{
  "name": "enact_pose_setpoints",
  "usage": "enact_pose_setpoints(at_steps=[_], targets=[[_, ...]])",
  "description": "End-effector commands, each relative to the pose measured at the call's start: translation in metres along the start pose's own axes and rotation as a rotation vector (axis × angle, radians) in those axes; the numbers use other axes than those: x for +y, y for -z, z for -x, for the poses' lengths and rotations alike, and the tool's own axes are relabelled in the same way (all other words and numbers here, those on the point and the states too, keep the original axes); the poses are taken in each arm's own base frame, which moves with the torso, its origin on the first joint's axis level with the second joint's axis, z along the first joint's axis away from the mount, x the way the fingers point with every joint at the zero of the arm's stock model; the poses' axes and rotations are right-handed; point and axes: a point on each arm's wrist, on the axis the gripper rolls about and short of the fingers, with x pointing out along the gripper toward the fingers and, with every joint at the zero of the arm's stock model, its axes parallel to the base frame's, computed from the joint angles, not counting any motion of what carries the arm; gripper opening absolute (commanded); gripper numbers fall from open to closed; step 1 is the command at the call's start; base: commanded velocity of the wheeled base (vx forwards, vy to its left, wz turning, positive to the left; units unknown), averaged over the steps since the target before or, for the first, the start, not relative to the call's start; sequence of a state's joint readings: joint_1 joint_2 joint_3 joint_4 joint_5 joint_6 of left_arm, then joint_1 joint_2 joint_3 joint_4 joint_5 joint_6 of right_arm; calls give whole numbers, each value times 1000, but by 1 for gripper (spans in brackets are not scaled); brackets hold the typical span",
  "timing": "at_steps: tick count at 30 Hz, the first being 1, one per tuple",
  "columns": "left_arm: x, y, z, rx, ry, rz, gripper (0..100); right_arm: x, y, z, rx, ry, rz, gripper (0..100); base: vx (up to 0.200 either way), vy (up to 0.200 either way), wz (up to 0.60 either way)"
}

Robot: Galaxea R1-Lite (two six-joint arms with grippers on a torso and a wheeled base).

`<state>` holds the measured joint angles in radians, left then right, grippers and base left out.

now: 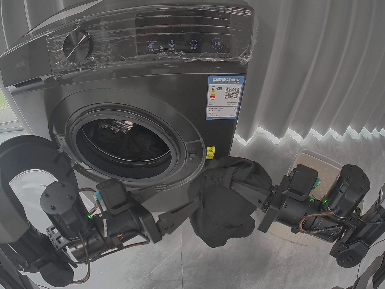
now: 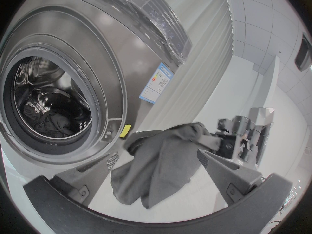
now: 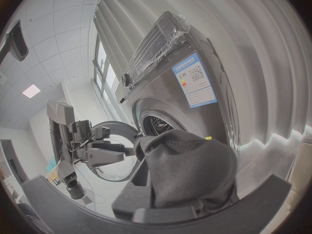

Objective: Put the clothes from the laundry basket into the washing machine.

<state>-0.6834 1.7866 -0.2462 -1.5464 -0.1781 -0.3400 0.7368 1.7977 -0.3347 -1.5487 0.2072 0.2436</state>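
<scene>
A dark grey garment (image 1: 224,205) hangs in front of the washing machine (image 1: 168,101), low and to the right of its open drum (image 1: 126,143). My right gripper (image 1: 236,188) is shut on the garment's top, and the cloth drapes over its fingers (image 3: 139,189). From the left, my left gripper (image 1: 182,195) stands open, its fingers (image 2: 227,176) spread to either side of the hanging garment (image 2: 159,169). Dark clothes (image 2: 48,122) lie inside the drum. The white laundry basket (image 1: 323,173) sits on the floor behind my right arm.
The round machine door (image 1: 28,173) is swung open at the far left, beside my left arm. Pale curtains (image 1: 321,61) hang behind and to the right of the machine. Bare grey floor (image 1: 224,265) lies under the garment.
</scene>
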Motion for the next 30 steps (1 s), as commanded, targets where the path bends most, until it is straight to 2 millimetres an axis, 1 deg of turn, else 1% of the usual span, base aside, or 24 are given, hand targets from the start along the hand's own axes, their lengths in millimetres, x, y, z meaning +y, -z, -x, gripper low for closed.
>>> enact_pose_setpoints(at_steps=[1,5,8,13,18,19,21,26,28,30], targets=[[-7,0,29,34,55,2,100,-5,-2,-6,-14,8,0,0,0,0,0],[-6,4,32,56,58,-13,100,-3,1,-10,-8,-1,0,0,0,0,0],[-5,8,32,74,51,-62,100,-3,3,-13,-4,-2,4,0,0,0,0],[-1,19,27,126,46,-124,100,2,2,-21,-21,-17,5,0,0,0,0],[0,26,17,152,53,-143,100,9,5,-28,-22,-30,3,0,0,0,0],[2,27,9,148,52,-156,100,13,6,-32,-24,-33,1,0,0,0,0],[4,27,3,142,52,-163,100,17,7,-34,-25,-43,-2,0,0,0,0],[8,27,-12,122,49,-168,100,26,8,-37,-26,-75,-4,0,0,0,0],[9,29,-16,128,48,-169,100,29,9,-37,-24,-82,-5,0,0,0,0],[12,34,-25,134,49,-169,100,34,9,-38,-26,-89,-7,0,0,0,0]])
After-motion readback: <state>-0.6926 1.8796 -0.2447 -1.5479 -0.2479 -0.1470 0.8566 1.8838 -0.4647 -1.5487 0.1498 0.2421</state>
